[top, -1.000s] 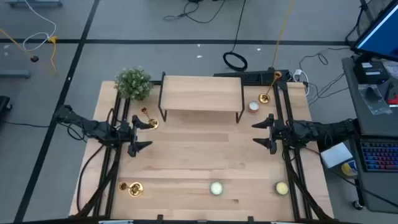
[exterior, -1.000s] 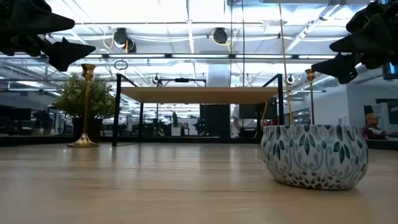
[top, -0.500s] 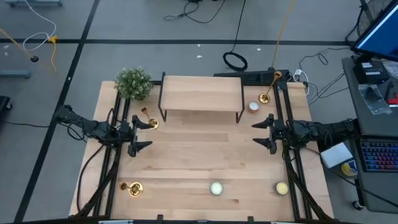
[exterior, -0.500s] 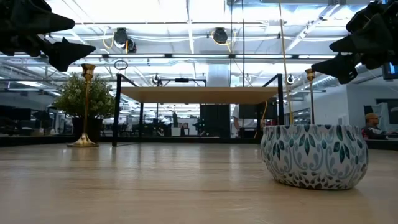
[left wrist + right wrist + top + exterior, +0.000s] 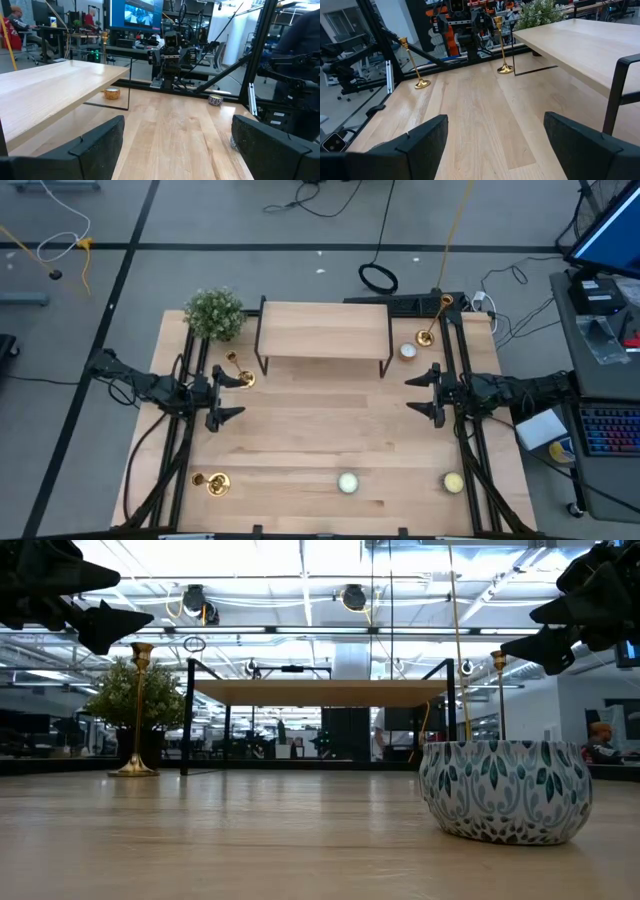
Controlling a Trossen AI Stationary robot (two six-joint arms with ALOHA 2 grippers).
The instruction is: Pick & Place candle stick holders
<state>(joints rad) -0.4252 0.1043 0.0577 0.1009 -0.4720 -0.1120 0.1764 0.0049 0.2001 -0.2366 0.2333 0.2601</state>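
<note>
Bench [image 5: 330,450]: pale wood planks with a smooth, matte grain, carried on a dark metal frame.
Shelf [image 5: 324,330]: a low riser of the same pale wood on thin black metal legs, at the middle of the bench's far edge.
Candlesticks: three, shiny brass, each a thin straight stem rising from a round flared base to a small cup on top.
First candlestick [image 5: 241,375]: near the bench's left edge, just off the shelf's left leg, upright, close beside the left gripper.
Second candlestick [image 5: 215,483]: upright at the bench's near left corner.
Third candlestick [image 5: 428,335]: upright at the far right corner, just right of the shelf.
Left gripper [image 5: 231,395]: dark and angular, hovering over the left side of the bench, fingers [image 5: 95,145] spread wide apart and empty.
Right gripper [image 5: 421,393]: hovering over the right side of the bench, facing the left one, fingers [image 5: 422,142] parted and holding nothing.
Plant [image 5: 215,312]: green, bushy, fine-leaved, at the far left corner.
White tealight [image 5: 408,351]: small, round, beside the third candlestick's base.
Bowls: two round ones on the near edge, one at the middle [image 5: 347,482] and one toward the right corner [image 5: 453,481]; the low view shows one [image 5: 505,790] glazed white with a blue-green leaf pattern.
</note>
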